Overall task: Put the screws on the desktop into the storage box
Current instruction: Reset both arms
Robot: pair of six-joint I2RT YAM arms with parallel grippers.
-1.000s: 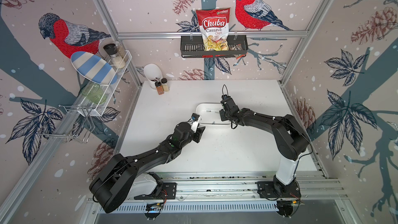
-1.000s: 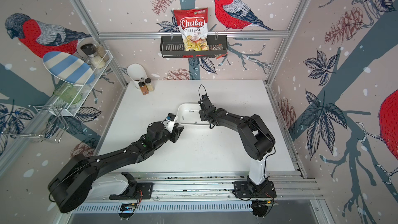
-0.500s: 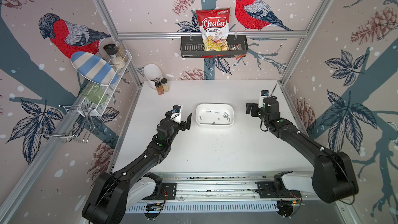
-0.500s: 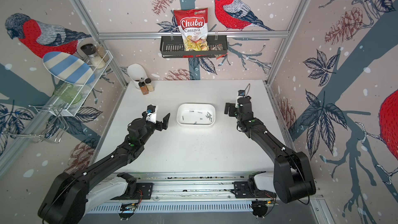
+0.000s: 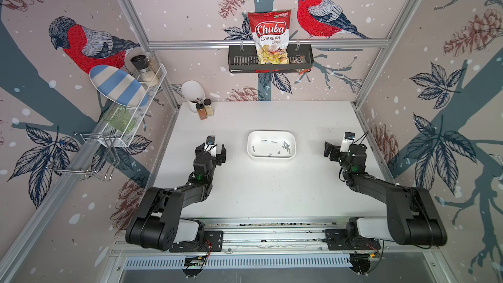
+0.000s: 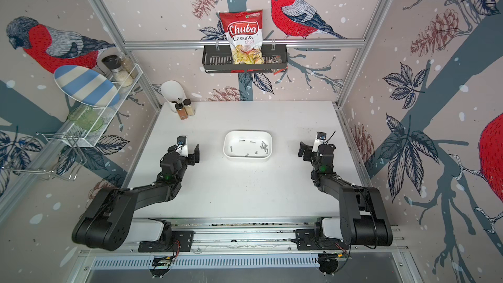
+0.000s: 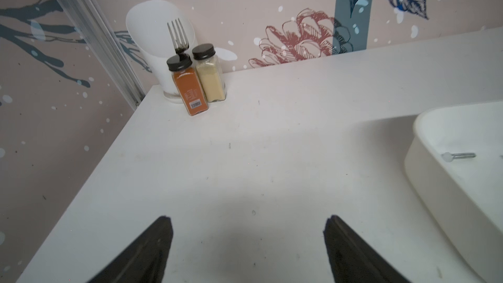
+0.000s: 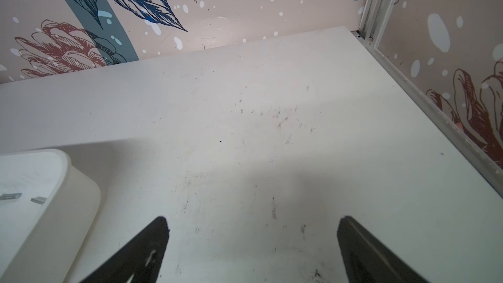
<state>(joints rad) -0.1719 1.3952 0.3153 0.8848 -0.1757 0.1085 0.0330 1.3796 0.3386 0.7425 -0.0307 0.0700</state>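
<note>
Desktop (image 5: 272,191), white and scuffed amid bird-print walls (image 5: 190,9), carries the storage box (image 5: 272,160) of screws (image 5: 285,147); both jaws gape empty.

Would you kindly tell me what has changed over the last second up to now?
The left gripper drew back from the storage box to the left, the right gripper to the right; both now stand open and empty. The storage box, with the screws inside, has not moved.

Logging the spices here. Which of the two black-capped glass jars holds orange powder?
The black-capped glass jar with the barcode label on its front holds it; the matching jar beside it holds pale yellow powder.
</note>
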